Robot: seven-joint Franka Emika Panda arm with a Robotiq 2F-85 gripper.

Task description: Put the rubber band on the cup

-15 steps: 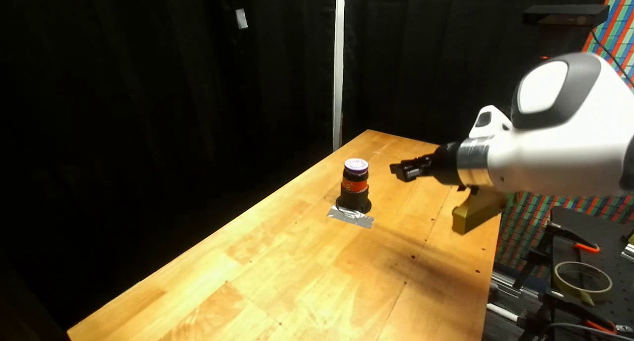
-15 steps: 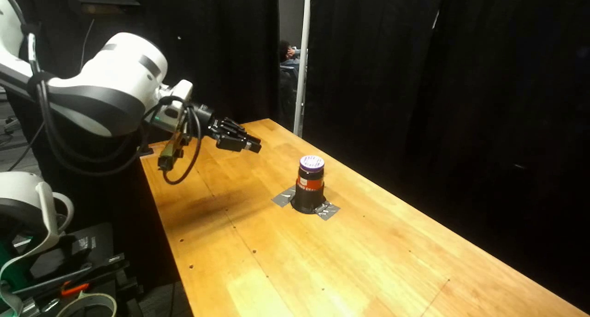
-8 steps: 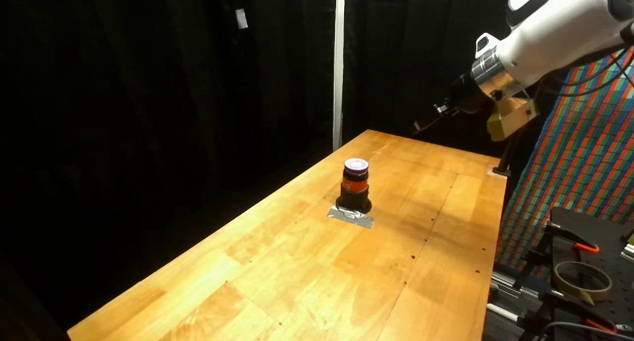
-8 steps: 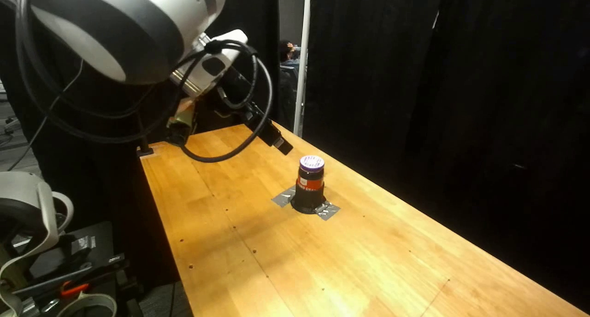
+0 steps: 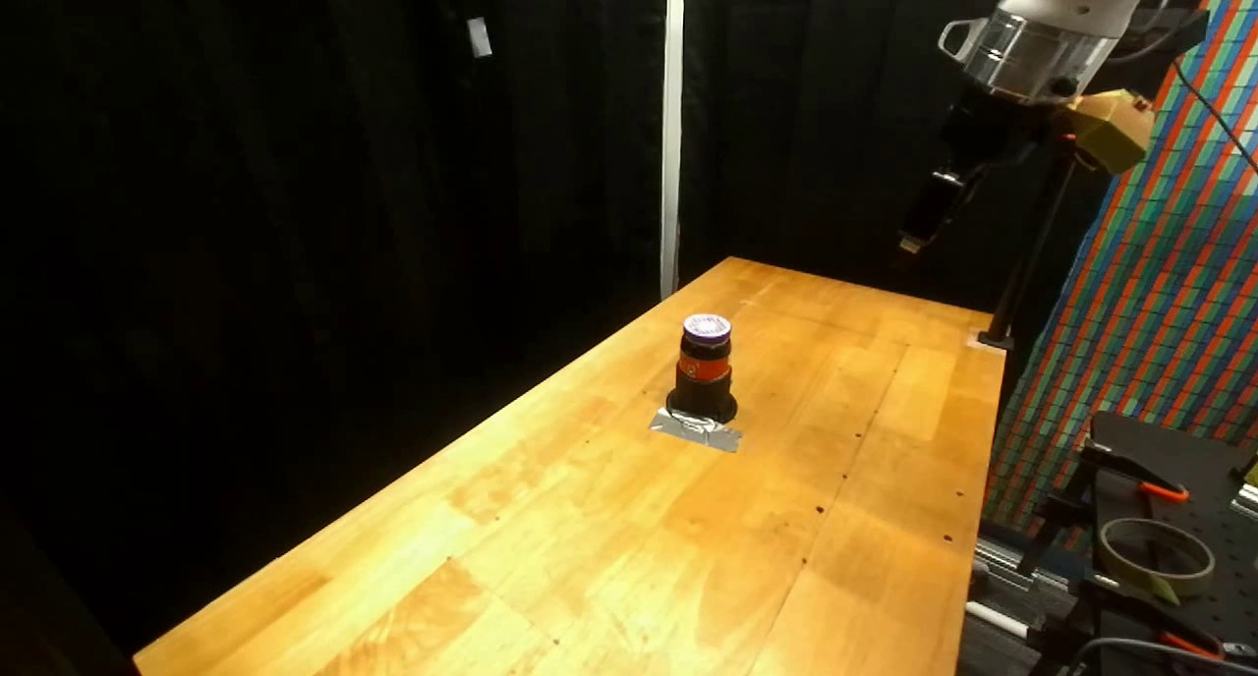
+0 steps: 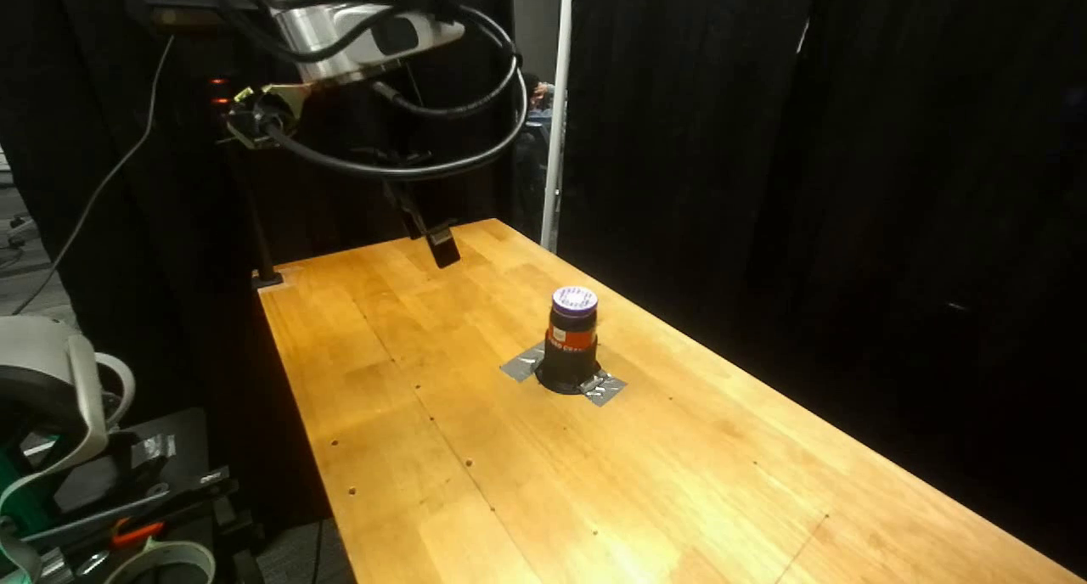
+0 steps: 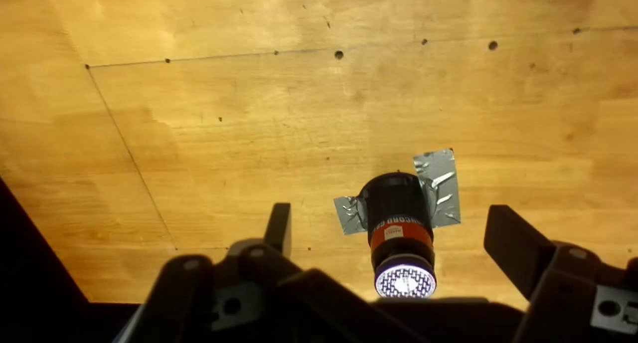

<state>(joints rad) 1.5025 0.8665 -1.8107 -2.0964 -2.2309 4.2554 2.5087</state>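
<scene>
The cup (image 5: 705, 366) stands upright on the wooden table, orange-red in its middle and dark above and below. On its top a purple-rimmed white lid (image 6: 575, 300) shows in both exterior views. My gripper (image 7: 390, 213) hangs above the table, tilted downward and apart from the cup. Its fingers (image 7: 516, 248) are spread wide in the wrist view. The cup (image 7: 398, 203) appears between them there only because it lies farther off. Nothing is held. I cannot make out the rubber band in any view.
Grey tape (image 7: 441, 188) holds the cup's base to the table (image 6: 645, 465). A dark post (image 5: 1027, 253) rises at the table's far corner. Beside the table a black stand bears a tape roll (image 5: 1158, 558). Black curtains (image 6: 849, 185) close off the back.
The arm has risen and drawn back from the cup. My gripper has swung from nearly level to pointing steeply down. The cup has stayed in place.
</scene>
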